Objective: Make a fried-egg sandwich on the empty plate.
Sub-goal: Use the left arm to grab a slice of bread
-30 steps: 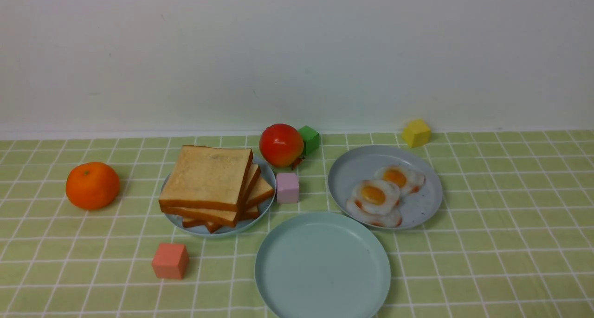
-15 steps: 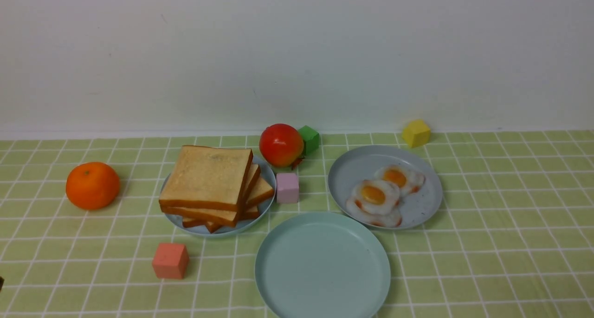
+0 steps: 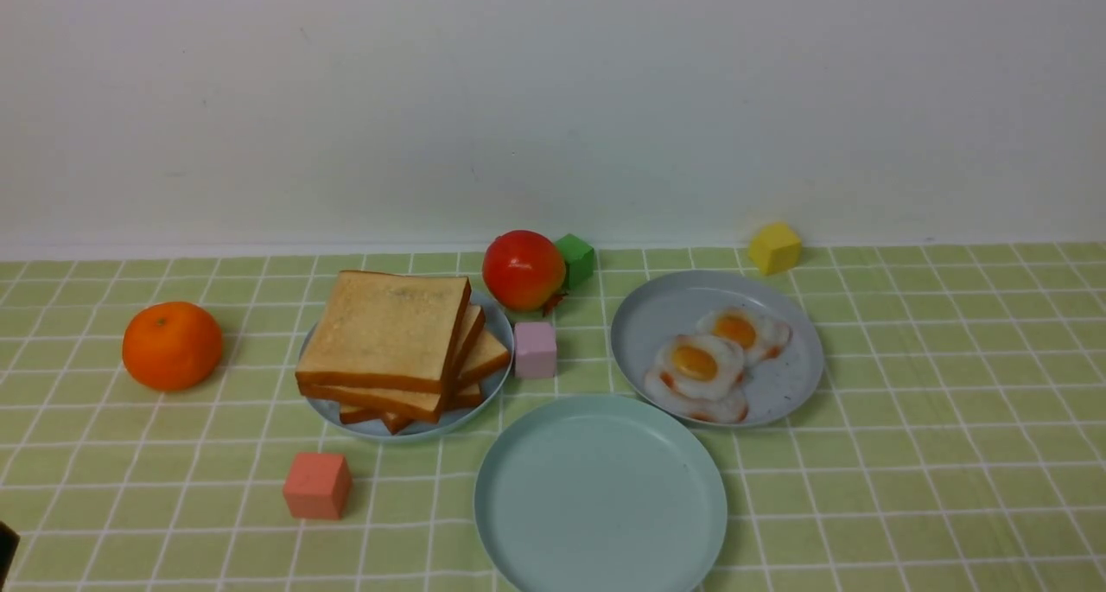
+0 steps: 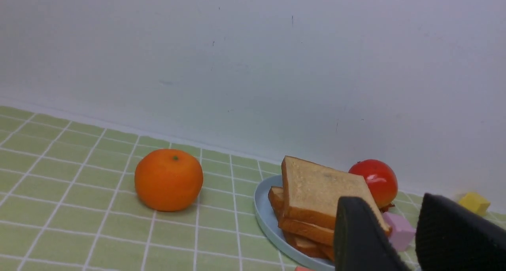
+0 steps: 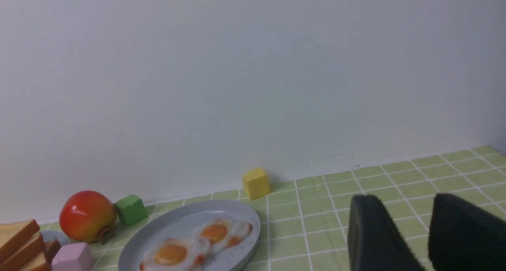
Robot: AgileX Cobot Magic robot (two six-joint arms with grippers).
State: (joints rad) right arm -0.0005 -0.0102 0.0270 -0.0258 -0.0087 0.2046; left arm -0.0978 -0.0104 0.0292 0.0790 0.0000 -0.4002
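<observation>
Several tan toast slices lie stacked on a blue-grey plate left of centre. Three white fried eggs lie on a second blue-grey plate at the right. The empty plate, pale mint, sits bare at the front centre. In the left wrist view my left gripper is open and holds nothing, short of the toast. Only a dark tip of the left arm shows in the front view. My right gripper is open and holds nothing, to the right of the eggs.
An orange sits at the far left. A red fruit and a green cube stand behind the toast, a lilac cube between the plates. A salmon cube lies front left, a yellow cube by the wall.
A dark tip of the left arm has come into the front view at the lower left edge. Nothing on the table has moved.
</observation>
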